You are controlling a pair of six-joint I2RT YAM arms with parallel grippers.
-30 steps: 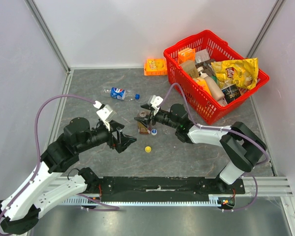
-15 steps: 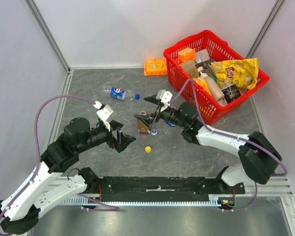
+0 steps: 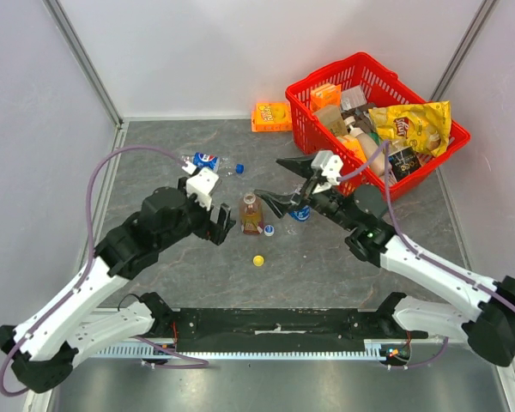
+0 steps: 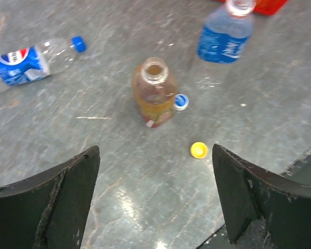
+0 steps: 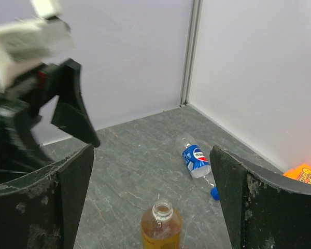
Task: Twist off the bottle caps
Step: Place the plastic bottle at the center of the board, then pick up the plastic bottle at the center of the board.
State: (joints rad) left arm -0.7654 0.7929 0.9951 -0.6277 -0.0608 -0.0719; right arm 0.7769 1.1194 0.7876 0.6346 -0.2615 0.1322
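Left fingers (image 4: 52, 207) and right fingers (image 5: 62, 197) stand apart, empty; the capped bottle (image 3: 205, 161) lies back-left on the counter (image 3: 309, 275), probably light, crushable and roll-prone, so pin its body and twist the blue cap (image 3: 239, 168).

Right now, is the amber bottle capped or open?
Open. The amber bottle stands upright and its mouth is bare; the yellow cap lies loose, apart from it.
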